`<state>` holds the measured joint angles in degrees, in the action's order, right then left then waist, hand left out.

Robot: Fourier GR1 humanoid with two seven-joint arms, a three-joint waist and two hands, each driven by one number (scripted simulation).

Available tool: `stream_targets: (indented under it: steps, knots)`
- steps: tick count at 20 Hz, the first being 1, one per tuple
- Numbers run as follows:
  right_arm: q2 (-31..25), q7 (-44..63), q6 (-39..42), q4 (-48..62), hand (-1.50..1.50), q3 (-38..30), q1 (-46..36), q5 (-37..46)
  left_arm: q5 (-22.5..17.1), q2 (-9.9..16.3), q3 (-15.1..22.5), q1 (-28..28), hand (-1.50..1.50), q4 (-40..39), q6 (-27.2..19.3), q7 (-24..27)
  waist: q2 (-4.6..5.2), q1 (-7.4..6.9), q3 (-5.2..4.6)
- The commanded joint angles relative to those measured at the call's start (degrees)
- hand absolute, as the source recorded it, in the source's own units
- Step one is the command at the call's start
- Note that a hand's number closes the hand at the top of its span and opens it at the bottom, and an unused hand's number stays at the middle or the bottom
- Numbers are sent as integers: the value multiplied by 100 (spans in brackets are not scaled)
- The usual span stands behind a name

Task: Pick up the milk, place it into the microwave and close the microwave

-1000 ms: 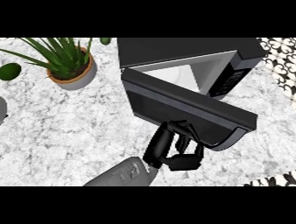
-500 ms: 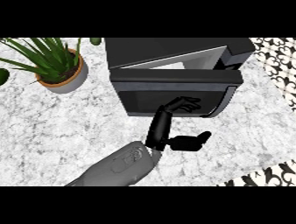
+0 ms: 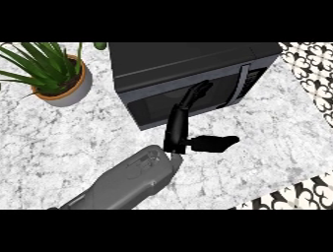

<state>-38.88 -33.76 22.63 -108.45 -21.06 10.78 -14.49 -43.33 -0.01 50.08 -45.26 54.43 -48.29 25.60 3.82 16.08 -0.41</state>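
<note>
The microwave (image 3: 191, 78) sits on the counter (image 3: 46, 142) with its door shut, so what is inside is hidden. The milk cannot be seen anywhere. A pot (image 3: 66, 89) with a green plant (image 3: 31, 61) in it stands to the left of the microwave, well apart from it.

One hand (image 3: 178, 130) shows. It comes up from the bottom edge on a grey arm (image 3: 126, 182), and I cannot tell whether it is the left or the right. Its fingers (image 3: 195, 93) are close together and slightly curled, with the tips lying on the front of the door. Its thumb (image 3: 213, 143) sticks out to the right over the counter. It holds nothing.

A second ago the door hung partly open and the white inside showed. Half a second ago it was nearly shut. Now it is flat against the microwave, and the hand has gone forward with it.
</note>
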Motion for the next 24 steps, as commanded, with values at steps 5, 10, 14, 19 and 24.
stream_targets:
  steps: [5,10,14,19,24]
  knots:
    - [-214,69,-143,94,150,-144,-342,163,-473,1,-312,-363,-150,-291,-142,273,104,15,8]
    - [-275,34,-157,205,150,-134,-531,203,-666,1,-264,-453,-150,-322,-183,399,132,35,27]
    - [-356,86,-112,191,150,-117,-628,174,-773,1,-235,-470,-150,-435,-155,533,145,105,18]
    - [377,182,215,577,150,407,-635,-877,-898,1,-150,-404,-150,-314,-69,674,231,-77,89]
    - [258,373,516,845,-150,527,-693,-1175,-1071,1,-138,-506,-150,-439,-11,784,254,-14,48]
